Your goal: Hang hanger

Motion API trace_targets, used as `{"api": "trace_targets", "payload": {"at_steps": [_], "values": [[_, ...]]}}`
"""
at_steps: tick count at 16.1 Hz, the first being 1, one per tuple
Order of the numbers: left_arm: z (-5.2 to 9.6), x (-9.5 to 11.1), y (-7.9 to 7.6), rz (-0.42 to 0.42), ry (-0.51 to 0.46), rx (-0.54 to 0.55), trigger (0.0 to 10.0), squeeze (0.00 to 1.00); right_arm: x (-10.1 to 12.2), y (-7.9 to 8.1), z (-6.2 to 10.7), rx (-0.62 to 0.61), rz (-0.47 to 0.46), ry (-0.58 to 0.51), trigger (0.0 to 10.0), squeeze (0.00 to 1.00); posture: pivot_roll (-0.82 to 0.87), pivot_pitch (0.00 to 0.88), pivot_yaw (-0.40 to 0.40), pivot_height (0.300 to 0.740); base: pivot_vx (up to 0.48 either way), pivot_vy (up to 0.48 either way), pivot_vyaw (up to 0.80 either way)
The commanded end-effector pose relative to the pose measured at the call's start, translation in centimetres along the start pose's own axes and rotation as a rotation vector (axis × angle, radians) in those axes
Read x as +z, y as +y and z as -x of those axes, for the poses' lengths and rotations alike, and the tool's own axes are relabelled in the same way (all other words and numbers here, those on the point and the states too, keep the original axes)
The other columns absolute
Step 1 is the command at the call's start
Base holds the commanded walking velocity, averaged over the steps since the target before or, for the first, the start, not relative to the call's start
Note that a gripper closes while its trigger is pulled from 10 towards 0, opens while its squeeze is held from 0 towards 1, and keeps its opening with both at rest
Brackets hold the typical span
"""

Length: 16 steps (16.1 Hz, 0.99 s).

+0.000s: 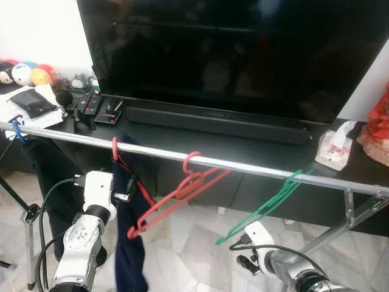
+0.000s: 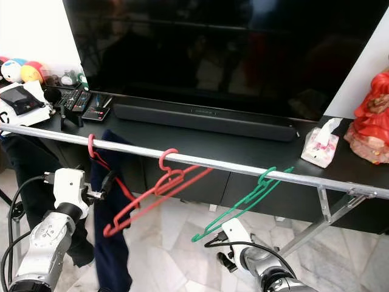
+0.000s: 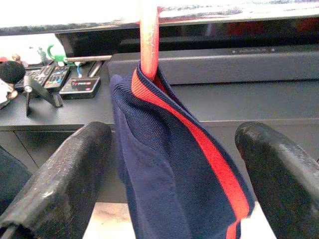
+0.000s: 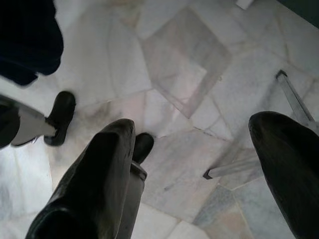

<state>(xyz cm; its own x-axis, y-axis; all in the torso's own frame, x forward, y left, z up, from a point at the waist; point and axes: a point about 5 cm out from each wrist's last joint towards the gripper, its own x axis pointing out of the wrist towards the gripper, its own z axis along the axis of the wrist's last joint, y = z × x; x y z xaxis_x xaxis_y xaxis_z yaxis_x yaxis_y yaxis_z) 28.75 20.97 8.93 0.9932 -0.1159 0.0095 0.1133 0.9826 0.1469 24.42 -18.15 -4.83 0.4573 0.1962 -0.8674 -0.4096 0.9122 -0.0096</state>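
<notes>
Where rail [image 1: 243, 165] fronts TV [image 1: 231, 55], red hanger [image 1: 173, 198], green hanger [image 1: 267, 207]

The robot's left arm is raised in front of its body, the silver forearm angled up and the white wrist housing at its top. Its left end effector [image 3: 172, 164] has both black fingers [image 3: 60, 179] spread wide apart, pointing forward. The right arm sits lower, forearm bent inward, wrist tipped toward the floor. The right end effector [image 4: 199, 164] also has its fingers [image 4: 97, 174] parted, gripping nothing.
</notes>
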Motion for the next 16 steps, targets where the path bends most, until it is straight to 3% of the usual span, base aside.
{"api": "trace_targets", "payload": {"at_steps": [1, 2, 3, 4, 5, 8, 11, 16], "values": [[0.1, 0.3, 0.0, -0.026, 0.007, -0.003, 10.0, 1.00, -0.4, 0.0, 0.0, -0.023, -0.032, 0.012, 10.0, 0.00, 0.04, 0.000, -0.059, 0.740, 0.000, 0.000, 0.00], [0.0, 0.3, 0.1, -0.031, 0.016, 0.000, 10.0, 1.00, -0.5, 0.1, -0.1, -0.045, -0.042, 0.023, 10.0, 0.00, 0.04, 0.000, -0.044, 0.740, 0.000, 0.000, 0.00], [-0.1, 0.3, 0.2, -0.036, 0.021, 0.003, 10.0, 0.92, -0.5, 0.1, -0.1, -0.054, -0.047, 0.027, 10.0, 0.00, 0.04, 0.000, -0.039, 0.740, 0.000, 0.000, 0.00], [-0.2, 0.3, 0.4, -0.034, 0.037, 0.020, 10.0, 0.16, -0.6, 0.2, -0.2, -0.085, -0.066, 0.036, 10.0, 0.00, 0.04, 0.000, -0.029, 0.740, 0.000, 0.000, 0.00], [-0.4, -0.2, 0.9, 0.002, 0.058, 0.068, 10.0, 0.00, -0.6, 0.3, -0.3, -0.110, -0.075, 0.036, 10.0, 0.00, 0.03, 0.000, -0.024, 0.740, 0.000, 0.000, 0.00], [-0.3, -1.0, 1.4, 0.030, 0.094, 0.126, 10.0, 0.00, -0.5, 0.4, -0.3, -0.131, -0.105, 0.030, 10.0, 0.00, 0.03, 0.000, -0.022, 0.740, 0.000, 0.000, 0.00], [-0.1, -1.4, 0.7, 0.051, 0.099, 0.122, 10.0, 0.00, -0.5, 0.3, -0.3, -0.130, -0.105, 0.022, 10.0, 0.00, 0.03, 0.000, -0.035, 0.740, 0.000, 0.000, 0.00], [-0.2, -1.4, 0.9, 0.054, 0.098, 0.150, 10.0, 0.00, -0.4, -0.1, -0.2, -0.139, -0.103, 0.012, 10.0, 0.00, 0.03, 0.000, -0.044, 0.740, 0.000, 0.000, 0.00]]}}
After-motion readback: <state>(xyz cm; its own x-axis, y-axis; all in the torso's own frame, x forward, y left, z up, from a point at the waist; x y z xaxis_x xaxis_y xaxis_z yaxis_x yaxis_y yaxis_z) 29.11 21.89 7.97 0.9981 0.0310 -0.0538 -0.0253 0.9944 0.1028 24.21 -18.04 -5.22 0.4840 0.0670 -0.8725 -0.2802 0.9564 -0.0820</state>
